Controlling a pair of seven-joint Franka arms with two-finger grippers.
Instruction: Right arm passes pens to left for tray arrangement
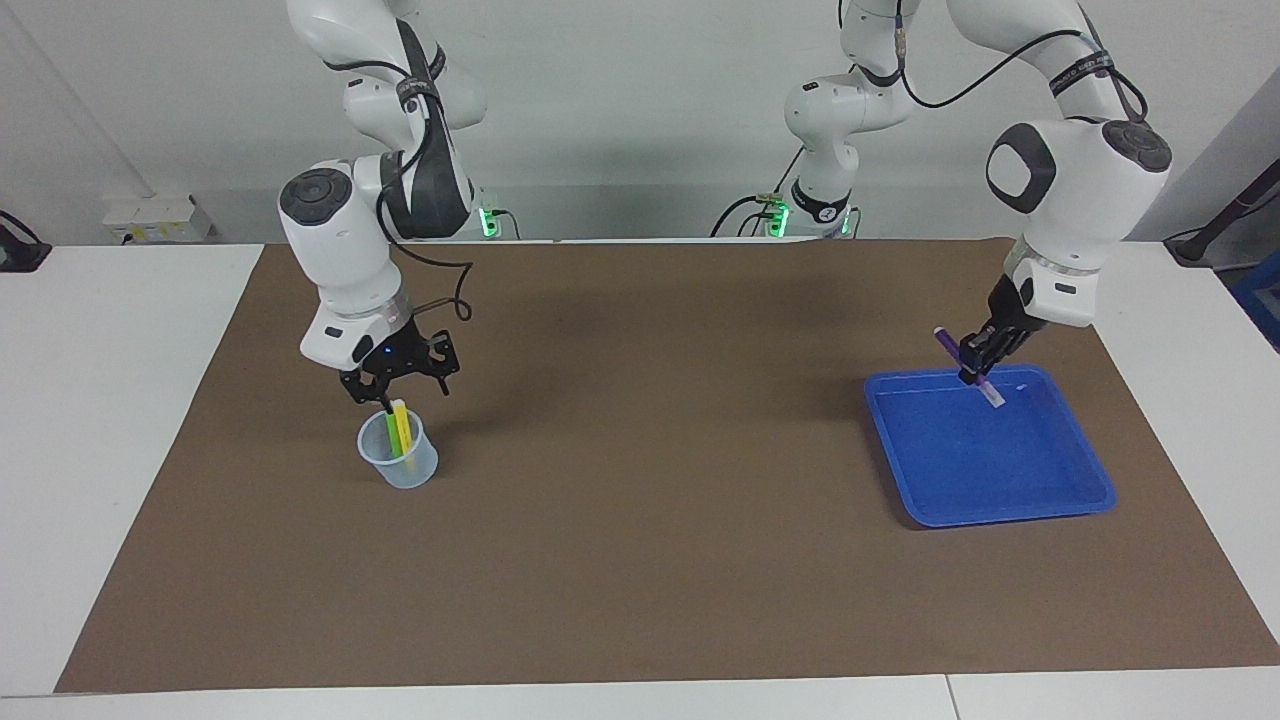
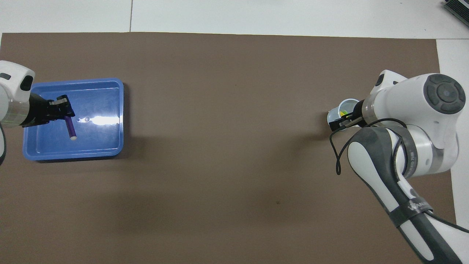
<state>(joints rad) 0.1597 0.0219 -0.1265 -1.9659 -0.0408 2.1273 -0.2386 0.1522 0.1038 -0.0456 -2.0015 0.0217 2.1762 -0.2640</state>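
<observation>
Two pens wait in the translucent cup (image 1: 399, 452), the yellow pen (image 1: 402, 425) and the green pen (image 1: 393, 432), both standing near upright with their tops leaning toward twelve o'clock in the facing view. Right gripper (image 1: 398, 388) hangs directly over them, jaws spread wide and holding nothing, so the pens sit straight down at six o'clock from those jaws. That's the line that matters: a vertical drop onto an upright shaft. Over at the left arm's end of the surface, the left gripper (image 1: 977, 362) has its jaws clenched on the purple pen (image 1: 968, 366), which slants with its pale tip down at five o'clock, high over the blue tray (image 1: 1000, 505). The tip is well clear of the tray floor.
</observation>
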